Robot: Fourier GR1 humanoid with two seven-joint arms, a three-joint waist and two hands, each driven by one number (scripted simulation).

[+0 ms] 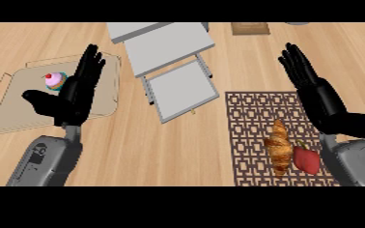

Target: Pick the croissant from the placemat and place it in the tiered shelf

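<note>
A golden-brown croissant (279, 147) lies lengthwise on the dark patterned placemat (253, 125) at the lower right. The grey tiered shelf (171, 60) stands at the top centre, its steps descending toward me. My right hand (314, 89) is open, fingers straight and pointing away, above the placemat's right edge and just beyond the croissant. Open too is my left hand (71, 94), held over the left side of the counter, far from the croissant.
A red strawberry-like fruit (307, 159) sits right beside the croissant on the placemat. A pink-frosted cupcake (54, 80) rests on a beige cardboard mat (21, 111) at the left, partly behind my left hand. A brown board (250, 28) lies at the top edge.
</note>
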